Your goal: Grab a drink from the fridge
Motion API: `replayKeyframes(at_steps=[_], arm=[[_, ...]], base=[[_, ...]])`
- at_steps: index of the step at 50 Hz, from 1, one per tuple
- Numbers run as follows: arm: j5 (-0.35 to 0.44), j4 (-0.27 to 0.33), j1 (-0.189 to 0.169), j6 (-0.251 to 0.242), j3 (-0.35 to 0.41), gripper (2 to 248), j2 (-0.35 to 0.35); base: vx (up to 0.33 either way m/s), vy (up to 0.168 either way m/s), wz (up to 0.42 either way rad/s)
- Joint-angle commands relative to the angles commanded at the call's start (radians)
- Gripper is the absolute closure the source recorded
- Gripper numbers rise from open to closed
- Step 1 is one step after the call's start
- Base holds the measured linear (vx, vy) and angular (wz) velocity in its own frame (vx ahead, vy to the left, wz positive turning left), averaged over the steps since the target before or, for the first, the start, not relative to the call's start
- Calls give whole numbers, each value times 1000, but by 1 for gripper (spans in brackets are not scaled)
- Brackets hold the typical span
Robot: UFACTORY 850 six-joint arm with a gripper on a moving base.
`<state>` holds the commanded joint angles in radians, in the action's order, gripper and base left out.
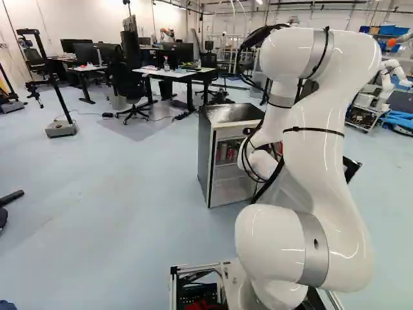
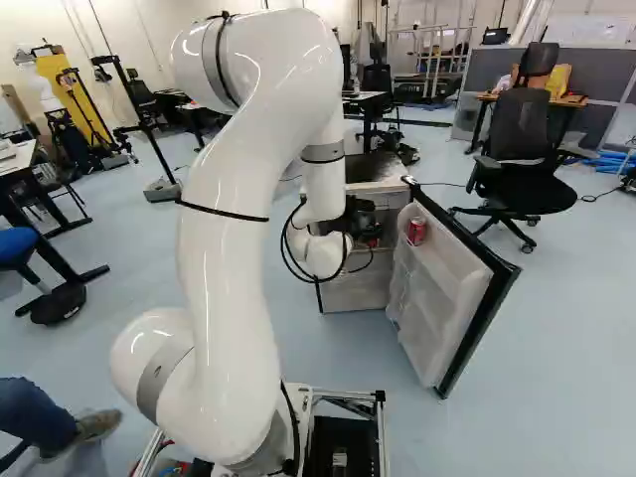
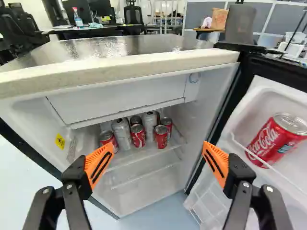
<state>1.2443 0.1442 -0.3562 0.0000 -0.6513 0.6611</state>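
Red and silver cans stand inside the open fridge.

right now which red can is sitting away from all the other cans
The red can on the inside of the open fridge door; the other cans stand grouped on the inner shelf.

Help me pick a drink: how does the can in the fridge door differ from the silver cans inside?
The door can is red with white lettering; the silver cans are pale. The door can sits alone; the silver cans stand among red ones on an inner shelf. All are drink cans.
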Motion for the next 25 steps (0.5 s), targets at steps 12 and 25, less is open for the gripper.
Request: replayKeyframes(at_steps=[12,25], arm=[[0,41,-5,0,-46,3,56],[0,41,-5,0,-67,3,98]], base=[[0,0,0],[0,0,0]])
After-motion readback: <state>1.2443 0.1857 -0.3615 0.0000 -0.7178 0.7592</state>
